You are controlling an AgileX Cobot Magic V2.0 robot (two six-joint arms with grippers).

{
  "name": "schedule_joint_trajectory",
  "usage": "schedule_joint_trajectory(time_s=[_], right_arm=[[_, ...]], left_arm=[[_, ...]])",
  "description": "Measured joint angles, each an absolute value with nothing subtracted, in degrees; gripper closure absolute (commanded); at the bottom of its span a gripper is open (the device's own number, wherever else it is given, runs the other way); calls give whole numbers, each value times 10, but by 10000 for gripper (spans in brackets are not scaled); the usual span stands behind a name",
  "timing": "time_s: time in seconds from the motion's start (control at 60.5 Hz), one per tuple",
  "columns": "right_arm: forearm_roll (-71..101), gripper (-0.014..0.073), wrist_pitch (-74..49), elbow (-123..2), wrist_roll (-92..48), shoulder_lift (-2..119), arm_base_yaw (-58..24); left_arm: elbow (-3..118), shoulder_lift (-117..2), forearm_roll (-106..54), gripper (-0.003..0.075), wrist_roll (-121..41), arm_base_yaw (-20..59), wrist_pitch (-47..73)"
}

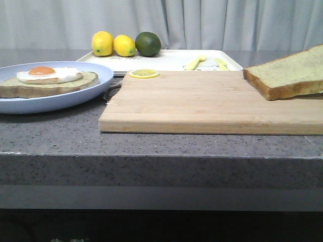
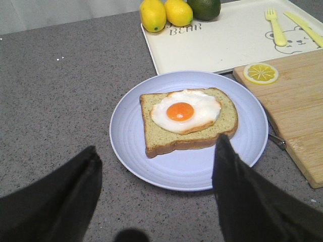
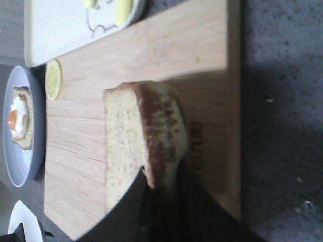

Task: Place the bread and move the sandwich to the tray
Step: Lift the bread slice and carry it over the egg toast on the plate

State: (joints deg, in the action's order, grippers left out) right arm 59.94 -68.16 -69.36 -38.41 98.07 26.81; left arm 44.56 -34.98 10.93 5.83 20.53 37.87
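Bread [image 1: 290, 73]: thick slice, pale greenish-tan crumb, golden-brown crust. Held tilted above the right end of the cutting board [image 1: 202, 103], one edge raised; whether its low corner touches the wood cannot be told. The right end effector [image 3: 161, 189] pinches it by the crust edge, fingers pressed onto the slice.

Sandwich [image 2: 187, 118]: egg-topped slice lying flat at the middle of the pale-blue plate [image 2: 131, 151], on the table [image 1: 50, 141] at the far left, just beside the board's left edge. Its longer side runs across the robot's front.

Governing relation: the sandwich lies well to the left of the held bread, across the full length of the board; the bread's flat face must come level over the egg. The right arm carries the slice; the left arm is the nearer to the plate.

Left end effector [image 2: 156, 201]: fingers spread wide, hanging above the near rim of the plate, holding nothing.

Tray [image 1: 166, 63]: white, rectangular, behind the board and plate. Carries two lemons [image 1: 113, 44] and a lime [image 1: 148, 44] at its left end, a yellow fork [image 2: 275, 25] and knife [image 2: 303, 25] toward its right. The middle is bare, but too narrow by judgement for the plate.

Lemon slice [image 1: 144, 73]: on the board's far left corner, near the plate rim, beside the likely path to the tray.

Metal handle [image 2: 276, 141]: protrudes from under the board beside the plate; nature unclear.
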Motion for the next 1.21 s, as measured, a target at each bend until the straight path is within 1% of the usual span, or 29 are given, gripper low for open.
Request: schedule_joint_trajectory(time_s=[0.149,0.281,0.414,0.579,0.695,0.794,0.943,1.059,1.208], right_arm=[[650,526,-683,-694,-384,935,261],[705,526,-683,-694,-384,906,230],[758,526,-683,-694,-383,899,161],[837,526,-665,-694,-383,899,41],[911,526,-598,-694,-384,899,-55],[975,526,-508,-694,-389,903,-135],[1008,526,-378,-708,-395,928,-226],[1013,526,-320,-746,-395,961,-276],[1023,526,-288,-806,-381,1011,-312]], left_arm=[[446,-350,109,258,58,205,379],[446,-350,109,258,58,205,379],[446,-350,109,258,58,205,379],[446,-350,111,258,58,205,379],[446,-350,115,258,58,205,379],[446,-350,116,258,58,205,381],[446,-350,118,258,58,205,386],[446,-350,118,258,58,205,389],[446,-350,118,258,58,205,391]])
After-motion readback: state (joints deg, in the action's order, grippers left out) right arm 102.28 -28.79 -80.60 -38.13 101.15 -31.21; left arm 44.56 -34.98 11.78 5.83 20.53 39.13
